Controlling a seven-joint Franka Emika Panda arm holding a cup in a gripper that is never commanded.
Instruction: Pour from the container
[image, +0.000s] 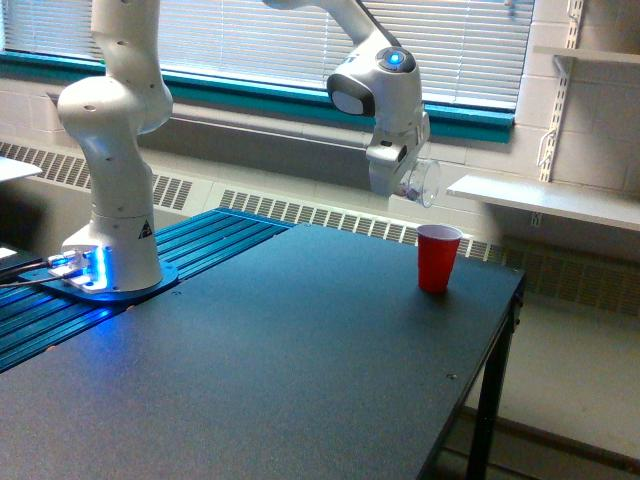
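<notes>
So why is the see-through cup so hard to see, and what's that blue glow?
In the exterior view, the clear container held by the gripper blends into the bright wall behind it, so only faint outlines show. The blue glow comes from lights on the robot base, tinting the ribbed mat. The red cup stays sharp and vivid.

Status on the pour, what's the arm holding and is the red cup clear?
Gripper shut on clear cup, tipped, mouth toward the exterior view's right. Held above red cup, apart. Nothing between them.
</notes>
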